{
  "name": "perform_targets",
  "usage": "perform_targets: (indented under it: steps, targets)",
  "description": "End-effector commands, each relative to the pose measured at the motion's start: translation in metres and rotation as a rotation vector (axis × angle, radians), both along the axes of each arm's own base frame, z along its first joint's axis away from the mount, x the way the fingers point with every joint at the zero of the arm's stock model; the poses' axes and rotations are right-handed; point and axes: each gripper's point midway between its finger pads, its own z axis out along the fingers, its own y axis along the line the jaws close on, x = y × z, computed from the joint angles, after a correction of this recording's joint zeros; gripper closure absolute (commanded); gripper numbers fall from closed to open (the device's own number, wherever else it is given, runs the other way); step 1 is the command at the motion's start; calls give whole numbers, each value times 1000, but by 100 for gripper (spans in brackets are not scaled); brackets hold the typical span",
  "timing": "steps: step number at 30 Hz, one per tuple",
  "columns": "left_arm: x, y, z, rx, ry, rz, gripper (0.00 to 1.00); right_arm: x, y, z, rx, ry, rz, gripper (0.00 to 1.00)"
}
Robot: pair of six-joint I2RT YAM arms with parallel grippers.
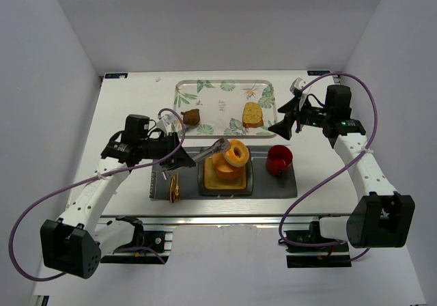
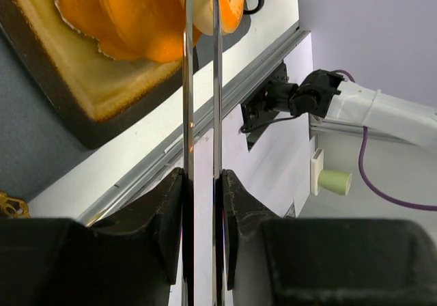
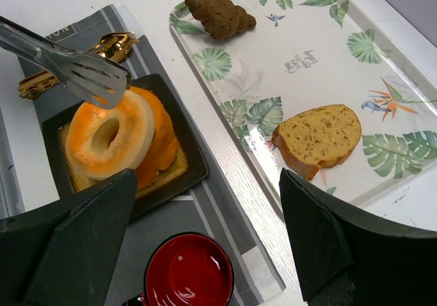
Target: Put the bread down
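White table [image 1: 123,115]. Leaf-print tray [image 1: 222,111] lies ahead of the right gripper [image 1: 283,127], whose fingers [image 3: 341,251] are spread wide with nothing between them. Grey placemat [image 1: 273,183] runs below both grippers. Black square plate [image 1: 203,183] sits on the mat past the left fingertips, holding a toast slice with an orange piece on it. Ring-shaped bread [image 1: 236,154] leans tilted on that orange piece, its upper edge pinched in the tips of the metal tongs [image 1: 213,149]. Left gripper [image 1: 179,157] is clamped on the tong handles, arms pressed near together. Seeded bread slice [image 3: 321,138] on the tray, just ahead of the right finger. Brown pastry [image 1: 191,117] on the tray's left end, ahead of the left fingers. Red cup [image 1: 278,160] on the mat below the right fingers. Gold cutlery [image 1: 174,188] on the mat under the left gripper.
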Motion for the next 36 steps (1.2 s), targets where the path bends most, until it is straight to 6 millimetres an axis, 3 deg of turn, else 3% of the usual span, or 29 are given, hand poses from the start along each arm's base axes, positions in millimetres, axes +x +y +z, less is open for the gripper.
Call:
perform_targets:
  steps: [1,10,13,14,15,18,21,30,32,35,36]
  targets:
    - [-9,2,4,-19,-24,-21,100,1,0,10,14,-30,15,11]
    - [7,13,-5,34,-37,69,98,-3,1,9,12,-31,24,11]
    - [13,18,-7,51,-40,100,79,-3,1,8,11,-29,25,11]
    - [13,19,-8,55,-40,107,64,-3,1,8,11,-31,25,11]
    - [15,20,-6,58,-51,113,58,-3,1,8,11,-29,25,11]
    - [17,22,0,55,-72,125,47,-3,1,7,10,-28,25,11]
    - [20,24,7,42,-86,138,44,-3,1,6,11,-23,26,11]
    - [35,33,37,13,-160,188,46,-3,1,6,10,-23,28,11]
    - [48,50,36,68,-177,269,55,-4,1,7,10,-28,31,11]
    - [76,83,37,158,-219,411,79,-4,1,6,9,-28,31,11]
    - [87,97,36,214,-253,454,81,-5,1,5,9,-23,31,11]
